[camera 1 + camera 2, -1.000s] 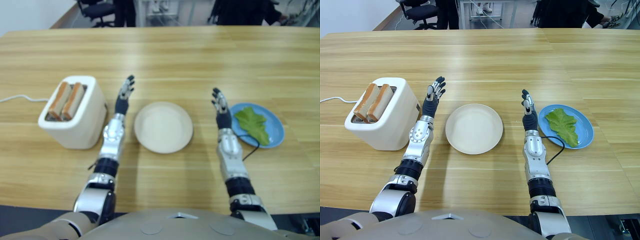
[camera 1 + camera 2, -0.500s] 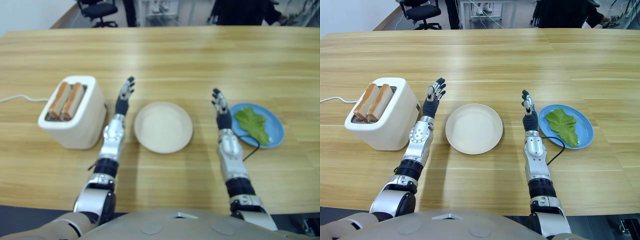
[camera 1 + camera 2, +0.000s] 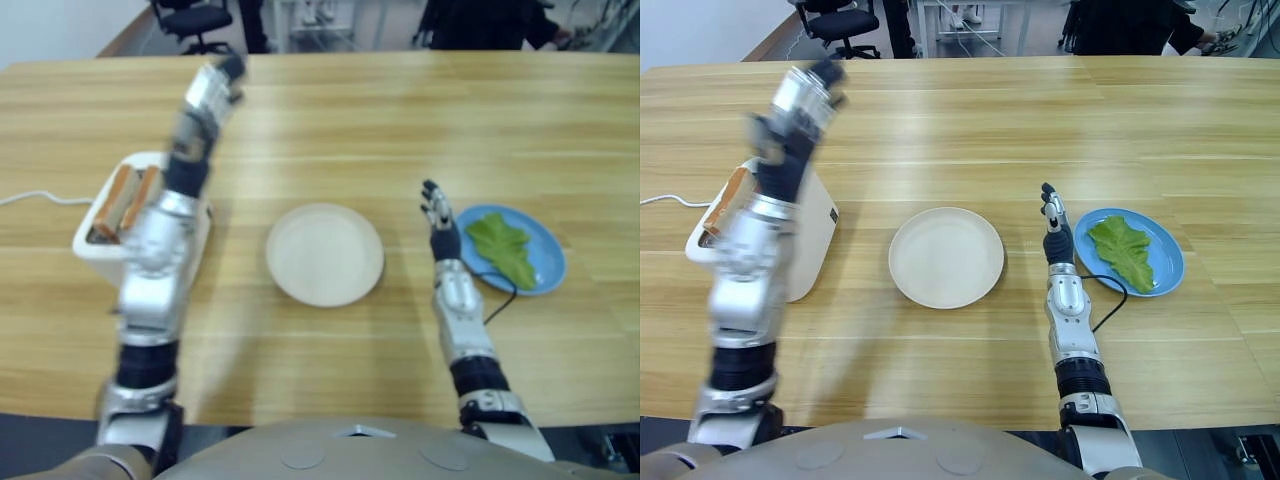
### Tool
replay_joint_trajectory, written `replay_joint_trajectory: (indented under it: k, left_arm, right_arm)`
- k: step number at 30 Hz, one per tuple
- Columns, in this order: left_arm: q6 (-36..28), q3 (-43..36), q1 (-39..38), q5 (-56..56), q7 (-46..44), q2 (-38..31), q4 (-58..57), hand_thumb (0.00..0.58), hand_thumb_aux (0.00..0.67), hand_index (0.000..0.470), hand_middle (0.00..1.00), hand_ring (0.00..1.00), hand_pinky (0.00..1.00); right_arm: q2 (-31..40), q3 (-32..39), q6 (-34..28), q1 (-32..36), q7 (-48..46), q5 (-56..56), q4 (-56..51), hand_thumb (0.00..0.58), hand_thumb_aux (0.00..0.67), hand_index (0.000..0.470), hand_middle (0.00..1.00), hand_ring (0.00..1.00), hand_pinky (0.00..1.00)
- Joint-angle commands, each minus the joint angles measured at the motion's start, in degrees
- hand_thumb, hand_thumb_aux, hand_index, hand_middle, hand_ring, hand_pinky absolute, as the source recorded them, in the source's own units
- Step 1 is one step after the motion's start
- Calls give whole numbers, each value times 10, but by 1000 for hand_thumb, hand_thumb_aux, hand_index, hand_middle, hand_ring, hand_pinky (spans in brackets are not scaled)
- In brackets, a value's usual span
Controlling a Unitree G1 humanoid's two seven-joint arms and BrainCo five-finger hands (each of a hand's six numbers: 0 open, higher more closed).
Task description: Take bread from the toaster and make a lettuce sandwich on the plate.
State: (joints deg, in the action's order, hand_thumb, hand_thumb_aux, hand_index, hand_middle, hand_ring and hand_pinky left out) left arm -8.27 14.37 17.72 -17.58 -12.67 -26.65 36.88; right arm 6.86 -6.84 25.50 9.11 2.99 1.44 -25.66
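A white toaster (image 3: 818, 218) stands at the table's left with two slices of bread (image 3: 121, 194) upright in its slots. My left hand (image 3: 800, 97) is raised above and just behind it, fingers extended, holding nothing; its forearm covers part of the toaster. The empty cream plate (image 3: 325, 253) lies in the middle. To its right, my right hand (image 3: 438, 214) is held open above the table. Beside that hand a green lettuce leaf (image 3: 1122, 248) lies on a blue plate (image 3: 1171, 266).
A white power cord (image 3: 30, 197) runs off the toaster to the left edge. A thin dark cable (image 3: 1110, 295) loops by my right wrist. Office chairs (image 3: 195, 18) stand beyond the table's far edge. The wooden table's (image 3: 990, 120) far half is bare.
My left arm has lifted higher and swung left, so the hand is now high over the toaster. The right arm and all objects stayed put.
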Motion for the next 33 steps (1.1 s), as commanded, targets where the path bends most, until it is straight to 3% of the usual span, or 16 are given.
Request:
replay_joint_trajectory:
  k: [1,3,6,11,18,33]
  left_arm:
    - [-63,132,-14,22,-24,-115,-24,0,0,0,0,0,0]
    - [-53,157,-57,108,-23,-174,-73,0,0,0,0,0,0]
    - [-38,124,-154,287,8,-255,-174,0,0,0,0,0,0]
    - [-57,15,-199,459,64,-293,-318,0,0,0,0,0,0]
    - [-73,-54,-179,520,66,-271,-352,0,0,0,0,0,0]
    - [-121,-98,-194,611,42,-273,-372,0,0,0,0,0,0]
  right_arm:
    - [-11,7,-8,0,5,5,-11,0,0,0,0,0,0]
    - [-14,10,-8,4,5,6,-15,0,0,0,0,0,0]
    - [-14,11,-8,7,4,6,-17,0,0,0,0,0,0]
    - [-11,10,-11,7,1,6,-16,0,0,0,0,0,0]
    - [-8,7,-12,6,-2,5,-18,0,0,0,0,0,0]
    - [-5,2,-17,-2,-2,2,-13,0,0,0,0,0,0]
